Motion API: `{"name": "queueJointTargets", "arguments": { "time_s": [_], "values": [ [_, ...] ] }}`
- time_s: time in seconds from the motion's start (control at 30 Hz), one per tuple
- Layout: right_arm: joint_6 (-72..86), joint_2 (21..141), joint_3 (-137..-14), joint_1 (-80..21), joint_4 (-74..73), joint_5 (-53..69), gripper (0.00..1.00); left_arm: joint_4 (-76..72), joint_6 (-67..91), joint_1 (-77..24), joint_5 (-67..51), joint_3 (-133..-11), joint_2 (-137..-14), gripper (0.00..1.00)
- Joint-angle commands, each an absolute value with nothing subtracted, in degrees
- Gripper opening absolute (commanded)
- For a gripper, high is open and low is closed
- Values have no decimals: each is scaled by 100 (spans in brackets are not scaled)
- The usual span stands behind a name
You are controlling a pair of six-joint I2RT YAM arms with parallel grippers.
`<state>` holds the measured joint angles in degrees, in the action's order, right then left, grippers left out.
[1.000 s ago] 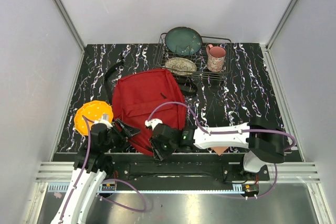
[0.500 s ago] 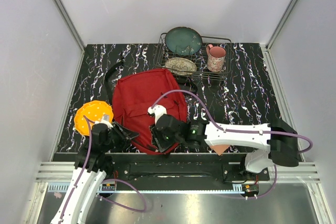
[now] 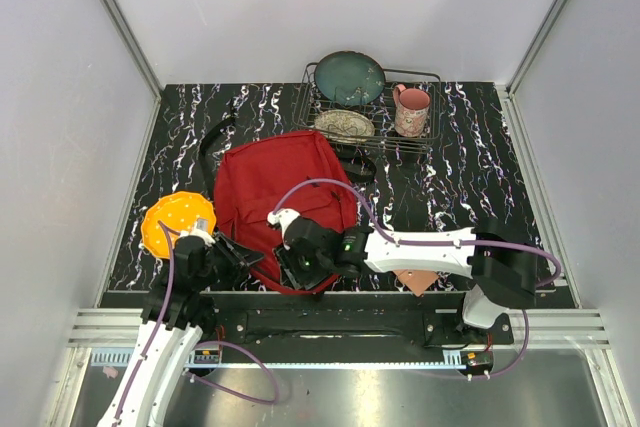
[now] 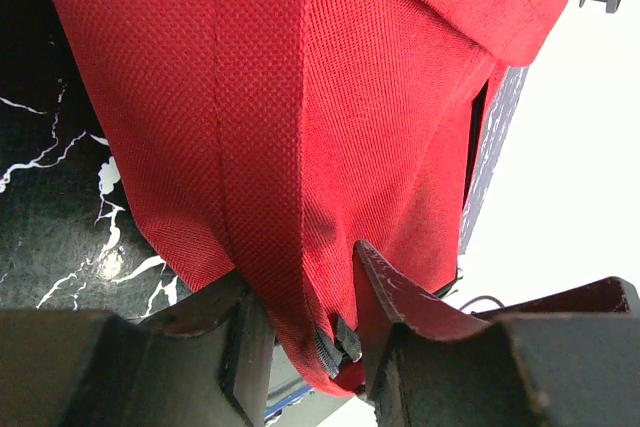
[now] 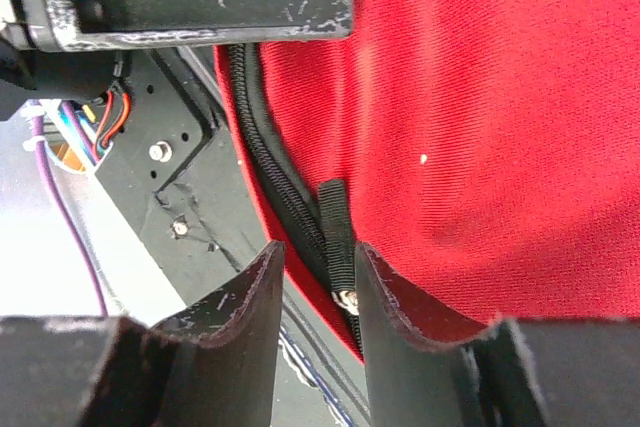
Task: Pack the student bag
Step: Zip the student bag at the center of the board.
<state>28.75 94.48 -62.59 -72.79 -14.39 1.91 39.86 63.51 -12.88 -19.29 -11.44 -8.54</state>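
Two grippers crowd the table's (image 3: 470, 167) near edge. An orange disc (image 3: 170, 222) waits at the near-left corner. The left gripper (image 4: 310, 287) has its fingers still partly open around a fabric fold of the student bag (image 3: 275, 182), which lies mid-table. The right gripper (image 5: 318, 267) straddles the zipper pull (image 5: 338, 237), fingers narrowly apart; whether it is gripping, I cannot tell. The zip looks closed, so opening and loading probably remain.
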Motion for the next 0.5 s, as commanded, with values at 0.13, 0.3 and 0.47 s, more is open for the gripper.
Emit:
{"name": "queueJointTargets", "arguments": {
  "time_s": [0.13,0.3,0.47],
  "values": [
    [2716,9694,-6293,-7286,-1116,703,45,3647,6504,-1283,-1995,-1090,-721,38],
    [2725,9835,-6267,-7286,-1151,536,50,3647,6513,-1283,-2004,-1099,-668,38],
    [2716,9748,-6223,-7286,-1143,466,50,3647,6530,-1283,-1995,-1081,-642,38]
  ]
}}
